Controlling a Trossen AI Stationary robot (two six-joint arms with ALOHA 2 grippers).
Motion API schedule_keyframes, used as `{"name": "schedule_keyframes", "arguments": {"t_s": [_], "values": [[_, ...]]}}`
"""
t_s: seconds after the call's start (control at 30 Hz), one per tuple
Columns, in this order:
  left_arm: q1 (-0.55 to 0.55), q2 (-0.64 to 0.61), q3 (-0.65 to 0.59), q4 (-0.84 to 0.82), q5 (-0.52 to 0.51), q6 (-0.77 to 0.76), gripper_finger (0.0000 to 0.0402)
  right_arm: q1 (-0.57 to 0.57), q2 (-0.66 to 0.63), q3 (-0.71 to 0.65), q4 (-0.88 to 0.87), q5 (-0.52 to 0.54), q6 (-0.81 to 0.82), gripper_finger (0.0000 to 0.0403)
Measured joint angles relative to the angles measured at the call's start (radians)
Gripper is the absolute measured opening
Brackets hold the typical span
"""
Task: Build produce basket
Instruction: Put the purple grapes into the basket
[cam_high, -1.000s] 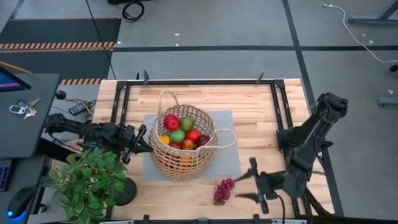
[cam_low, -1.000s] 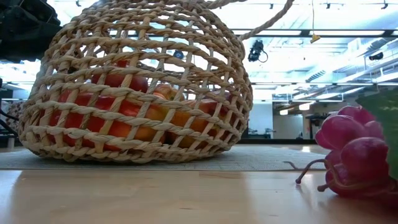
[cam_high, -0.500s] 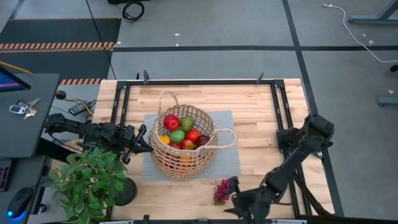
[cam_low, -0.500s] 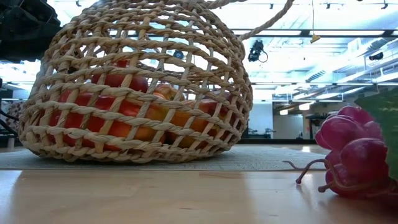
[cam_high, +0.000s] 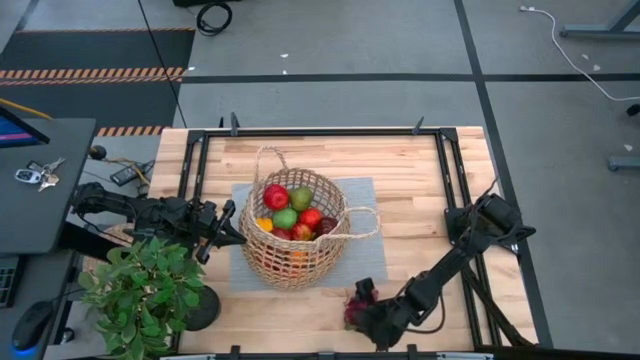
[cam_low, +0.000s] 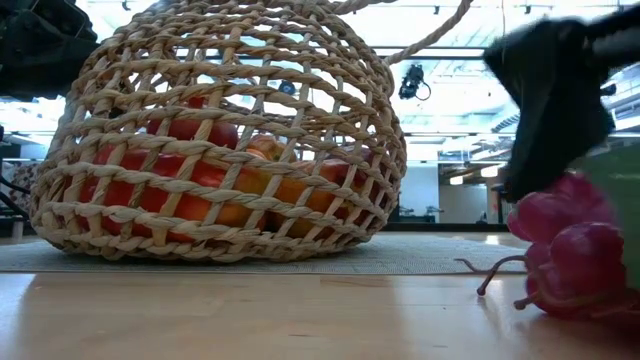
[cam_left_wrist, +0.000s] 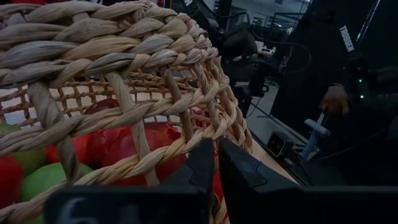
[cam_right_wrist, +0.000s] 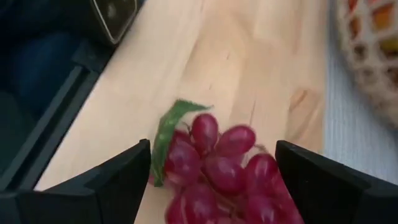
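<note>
– Which step were you on at that point?

– Picking up the last loose fruit. The basket (cam_high: 292, 232) sat on the grey mat (cam_high: 365, 262) mid-table with apples, pears and other produce (cam_high: 288, 211) already inside. The grapes (cam_high: 356, 306) lay alone on the bare wood near the front edge, well apart from the basket.

– And your grippers?

– My right gripper (cam_right_wrist: 208, 177) hung just above the grapes (cam_right_wrist: 217, 168), fingers spread wide to either side of the bunch, holding nothing. My left gripper (cam_left_wrist: 214, 171) was nearly shut beside the basket (cam_left_wrist: 112, 93), holding nothing.

– What did the next move call for?

– I judged I had to come down so both fingers straddled the bunch, close gently since grapes roll and squash, then lift clear over the rim
</note>
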Motion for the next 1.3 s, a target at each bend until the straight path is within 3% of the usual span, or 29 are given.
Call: {"name": "schedule_keyframes", "arguments": {"t_s": [0.23,0.63,1.13,1.3], "values": [[0.000,0.000,0.000,0.002,0.000,0.000,0.0034,-0.043,0.009,0.003,-0.110,-0.046,0.066,0.0348],[0.000,0.000,0.000,0.003,0.000,0.000,0.0035,-0.077,-0.009,0.009,-0.110,-0.140,0.106,0.0348],[0.000,0.000,0.000,0.003,0.000,0.000,0.0035,-0.106,-0.072,0.031,-0.229,-0.272,-0.121,0.0348],[0.000,0.000,0.000,0.003,0.000,0.000,0.0033,-0.112,-0.072,-0.014,-0.243,-0.251,-0.128,0.0348]]}}
